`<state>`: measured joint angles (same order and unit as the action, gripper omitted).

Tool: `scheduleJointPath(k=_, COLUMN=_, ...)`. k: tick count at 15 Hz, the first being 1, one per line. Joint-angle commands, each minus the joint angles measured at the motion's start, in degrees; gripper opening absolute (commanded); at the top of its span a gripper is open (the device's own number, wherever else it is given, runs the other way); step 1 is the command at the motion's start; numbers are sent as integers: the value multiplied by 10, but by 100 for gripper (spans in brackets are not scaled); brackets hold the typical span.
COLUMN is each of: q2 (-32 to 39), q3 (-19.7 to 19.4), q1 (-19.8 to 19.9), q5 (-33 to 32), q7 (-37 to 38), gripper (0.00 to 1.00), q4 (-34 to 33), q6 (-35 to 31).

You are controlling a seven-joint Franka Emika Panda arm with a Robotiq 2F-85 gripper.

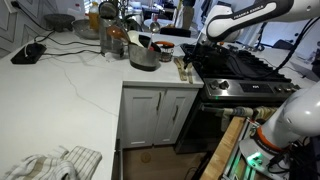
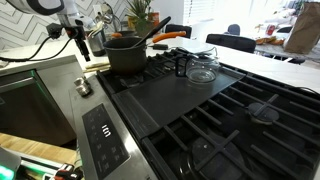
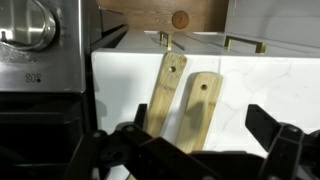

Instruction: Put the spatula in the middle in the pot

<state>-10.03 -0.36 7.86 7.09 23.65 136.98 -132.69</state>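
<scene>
Gripper (image 3: 192, 135) spread, empty, over a narrow spatula (image 3: 165, 85) and a broad spatula (image 3: 203, 108), close together near the surface (image 3: 280, 85) edge by the stove (image 3: 40, 75). Hazard: pinching both, or the wrong one. Pot (image 2: 125, 57) stands at a stove corner.

the arm (image 1: 252, 14) was glossy white, built of fat rounded shells that swelled at each joint, with thin dark seams where one shell met the next. lower down, a bulkier white segment (image 1: 292, 112) wore an orange ring round its joint. the gripper (image 2: 79, 45) at the far end was matt black and blocky against all that white. in the wrist view its fingers (image 3: 285, 150) showed as angular black links with hard straight edges.
</scene>
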Motion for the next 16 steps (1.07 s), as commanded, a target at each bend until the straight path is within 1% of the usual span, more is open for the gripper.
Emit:
scheduleJointPath(k=1, q2=32, q3=-10, q1=-3, q5=-11, q7=13, gripper=100, q4=3, q6=-43)
scheduleJointPath(k=4, q2=53, q3=-14, q1=-6, q5=-6, q7=10, gripper=100, q4=2, q6=-73)
scheduleJointPath(k=5, q2=58, q3=-15, q1=-7, q5=-1, q7=9, gripper=97, q4=2, q6=-83)
scheduleJointPath(k=6, q2=63, q3=-16, q1=-7, q5=-1, q7=11, gripper=97, q4=2, q6=-93)
scheduleJointPath(k=7, q2=68, q3=-16, q1=-7, q5=0, q7=11, gripper=93, q4=1, q6=-102)
scheduleJointPath(k=9, q2=77, q3=-18, q1=-9, q5=3, q7=14, gripper=90, q4=0, q6=-114)
scheduleJointPath(k=10, q2=80, q3=-18, q1=-9, q5=3, q7=16, gripper=83, q4=0, q6=-119)
scheduleJointPath(k=11, q2=83, q3=-19, q1=-10, q5=2, q7=18, gripper=84, q4=-1, q6=-120)
scheduleJointPath(k=12, q2=85, q3=-19, q1=-11, q5=3, q7=20, gripper=80, q4=-1, q6=-120)
scheduleJointPath(k=13, q2=87, q3=-19, q1=-12, q5=2, q7=23, gripper=79, q4=-1, q6=-121)
scheduleJointPath(k=14, q2=88, q3=-19, q1=-13, q5=3, q7=23, gripper=80, q4=-2, q6=-121)
scheduleJointPath(k=15, q2=90, q3=-20, q1=-13, q5=2, q7=26, gripper=75, q4=-3, q6=-122)
scheduleJointPath(k=16, q2=92, q3=-20, q1=-14, q5=3, q7=28, gripper=76, q4=-4, q6=-120)
